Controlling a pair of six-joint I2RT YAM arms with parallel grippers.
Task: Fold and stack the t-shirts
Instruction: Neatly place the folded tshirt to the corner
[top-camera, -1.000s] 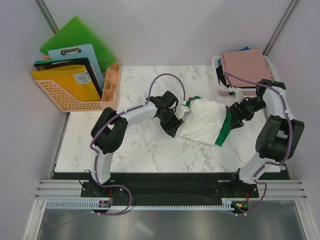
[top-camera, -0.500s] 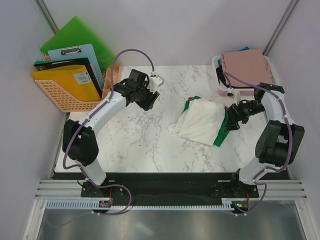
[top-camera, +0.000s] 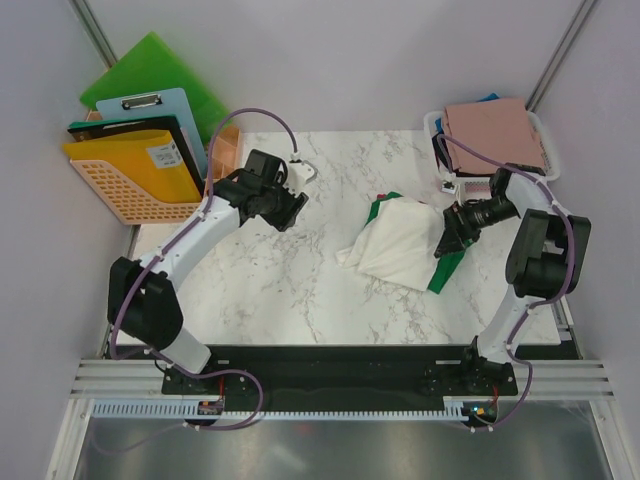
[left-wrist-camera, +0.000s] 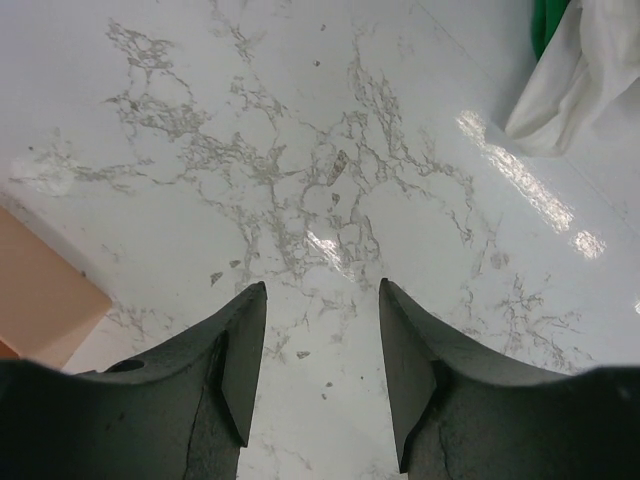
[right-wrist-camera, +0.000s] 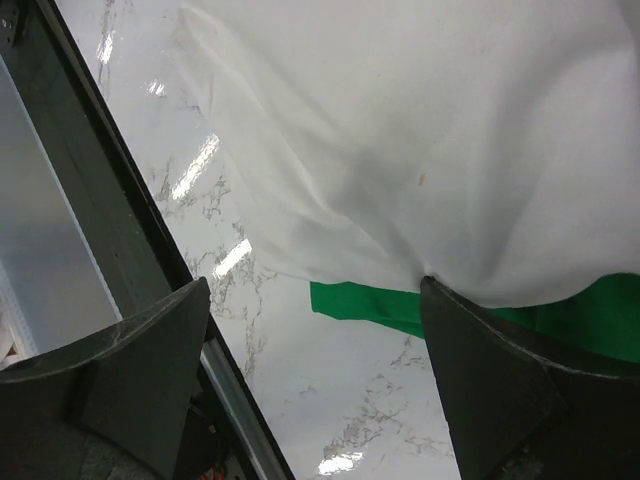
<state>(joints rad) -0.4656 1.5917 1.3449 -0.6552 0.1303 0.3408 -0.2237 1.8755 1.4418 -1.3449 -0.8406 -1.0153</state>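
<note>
1. Desk (top-camera: 260, 290), white marble pattern; both arm bases are bolted at its near edge.
2. Cream-white t-shirt (top-camera: 400, 245), crumpled, right of centre, lying over a green t-shirt (top-camera: 448, 270) that shows along its right and far edges.
3. Right pincer (top-camera: 447, 240) at the right edge of this pile, spread wide and pinching nothing. In the wrist view the right pincer (right-wrist-camera: 315, 283) straddles the white hem (right-wrist-camera: 400, 130), with one fingertip (right-wrist-camera: 432, 292) at the fold where white meets green (right-wrist-camera: 360, 300). The arm is folded tight along the desk's right side, wrist turned left.
4. Left pincer (top-camera: 290, 205), spread and empty, hangs over bare marble (left-wrist-camera: 322, 285), well apart from the pile on its right. The arm is stretched diagonally from its near-left base.
5. Dusty-pink t-shirt (top-camera: 495, 135), folded flat on top of a white basket (top-camera: 432, 122) at the far right corner, just beyond the right wrist.
6. Orange file rack (top-camera: 110, 195) at the far left corner, holding a blue clipboard (top-camera: 165, 110) and green folder boards (top-camera: 150, 70).
</note>
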